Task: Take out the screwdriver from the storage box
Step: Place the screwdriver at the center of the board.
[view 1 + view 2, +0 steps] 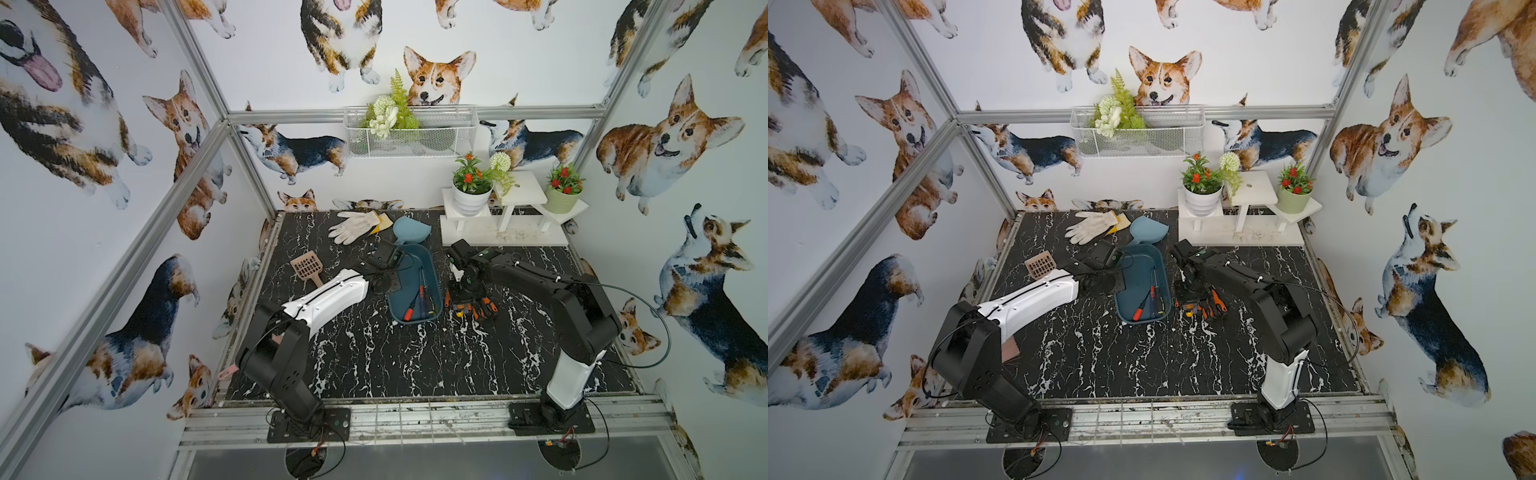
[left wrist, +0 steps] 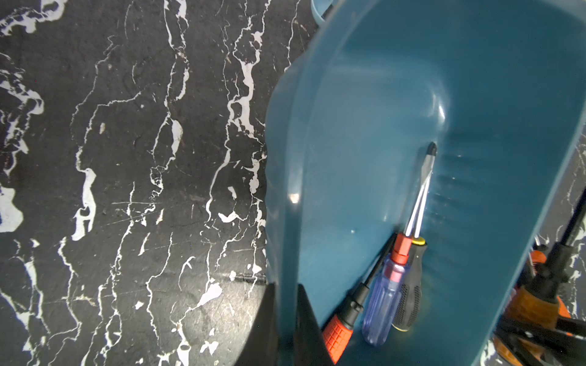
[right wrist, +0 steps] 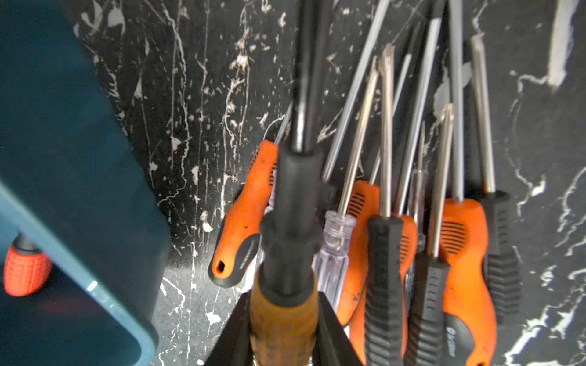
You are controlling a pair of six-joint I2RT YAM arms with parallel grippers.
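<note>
The right claw [image 3: 283,332] was closed tight on a screwdriver with a yellow-brown handle [image 3: 290,221], a black neck and a dark rod. Only the wrist views showed this grip. In both top views the claw was tucked under the black arm and could not be made out. The held screwdriver was outside the dark teal-blue plastic storage box [image 3: 63,152]. It was over a pile of orange, black and clear-handled screwdrivers [image 3: 412,228] that lay on the black table with white veins [image 1: 374,365], just beside the box. I could not tell whether it touched the pile. Its tip and the end of its handle ran off the picture. The left claw [image 2: 283,332] was shut on the side wall of the storage box [image 2: 380,126], with one finger inside and one outside. Only the left wrist view showed that. It also showed three screwdrivers lying close together in the box: a red-orange-handled one [image 2: 337,336], a clear blue one [image 2: 383,304] and a black one with yellow ends [image 2: 410,294]. In a top view the whole box [image 1: 411,262] sat mid-table, and those three looked small and blurry.
</note>
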